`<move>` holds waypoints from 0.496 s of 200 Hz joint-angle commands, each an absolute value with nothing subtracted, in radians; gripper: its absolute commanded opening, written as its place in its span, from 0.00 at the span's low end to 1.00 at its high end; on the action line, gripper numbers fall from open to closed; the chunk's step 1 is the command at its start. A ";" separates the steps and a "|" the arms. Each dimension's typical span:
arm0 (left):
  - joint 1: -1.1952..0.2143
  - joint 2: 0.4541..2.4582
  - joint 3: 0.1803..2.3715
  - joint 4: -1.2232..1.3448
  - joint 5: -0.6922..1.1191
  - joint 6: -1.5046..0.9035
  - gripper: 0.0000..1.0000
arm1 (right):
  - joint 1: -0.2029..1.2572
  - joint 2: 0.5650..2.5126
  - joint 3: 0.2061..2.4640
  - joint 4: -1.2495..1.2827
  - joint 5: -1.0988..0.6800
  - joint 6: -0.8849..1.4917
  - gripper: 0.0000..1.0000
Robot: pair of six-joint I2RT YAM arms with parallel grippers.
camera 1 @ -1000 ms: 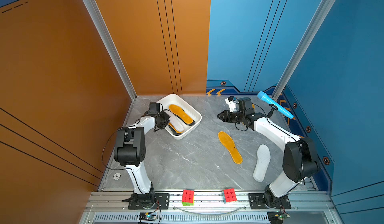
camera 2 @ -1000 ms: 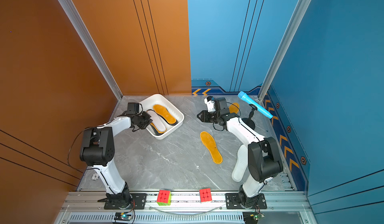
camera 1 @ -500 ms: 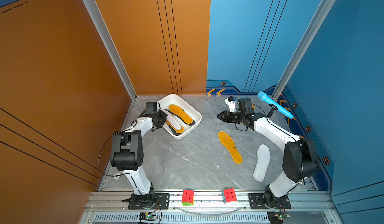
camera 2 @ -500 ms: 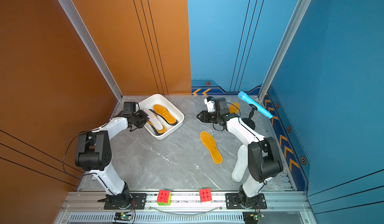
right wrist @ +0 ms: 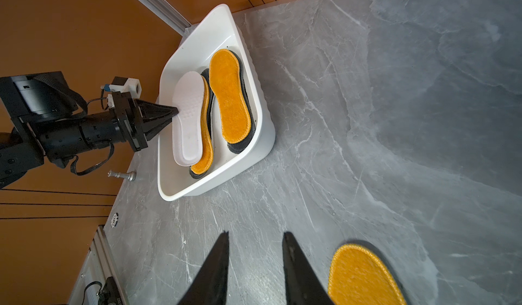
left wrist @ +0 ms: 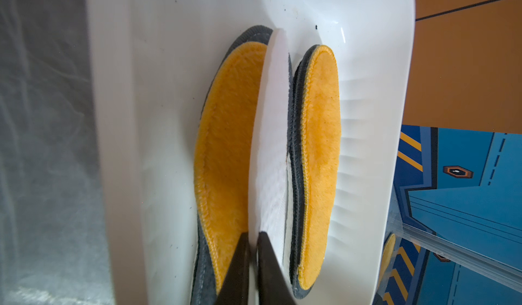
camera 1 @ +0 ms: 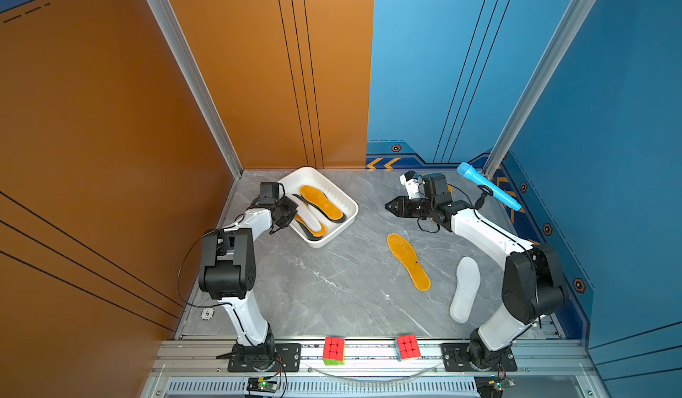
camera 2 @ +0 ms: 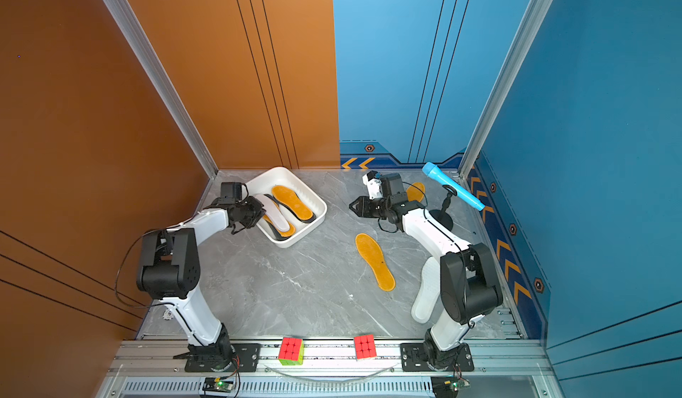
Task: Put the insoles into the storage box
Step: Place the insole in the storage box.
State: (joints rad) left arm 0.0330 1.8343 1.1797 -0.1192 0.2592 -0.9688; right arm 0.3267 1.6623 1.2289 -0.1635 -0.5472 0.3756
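In the storage box (camera 1: 337, 230) the insoles lie lengthwise along its long side, slanting from far left to near right in both top views. A white insole (camera 1: 308, 213) lies on top of an orange one (camera 1: 313, 228) with dark ones beneath. A second orange insole (camera 1: 321, 202) lies beside them on dark pads.

The left gripper (right wrist: 175, 110) meets the white insole's long edge on the side toward the orange wall. Its jaws are nearly together, and the edge runs into the slit between them — whether they pinch it I cannot tell.

The right gripper (right wrist: 254, 261) hangs over the table with its jaws apart and empty. Near it an orange insole (camera 1: 407, 261) lies on the table, broad end toward the back wall — a white one (camera 1: 465, 289) lies well apart beside the right arm.
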 commanded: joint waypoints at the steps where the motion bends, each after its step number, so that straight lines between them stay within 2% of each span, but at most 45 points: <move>1: 0.041 1.855 1.169 -0.113 0.273 -0.964 0.20 | 0.321 1.655 1.217 -0.153 -0.558 0.387 0.34; 29: 0.040 1.850 1.167 -0.115 0.275 -0.971 0.22 | 0.321 1.653 1.215 -0.158 -0.556 0.385 0.34; 62: 0.037 1.829 1.172 -0.131 0.269 -0.968 0.29 | 0.316 1.650 1.217 -0.187 -0.531 0.378 0.36; 99: 0.035 1.779 1.195 -0.212 0.245 -0.945 0.40 | 0.300 1.646 1.257 -0.352 -0.346 0.356 0.39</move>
State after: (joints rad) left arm 0.0326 1.8332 1.1793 -0.1310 0.2619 -0.9646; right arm 0.3191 1.6623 1.2285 -0.2070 -0.4896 0.3729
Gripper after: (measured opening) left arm 0.373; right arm 0.379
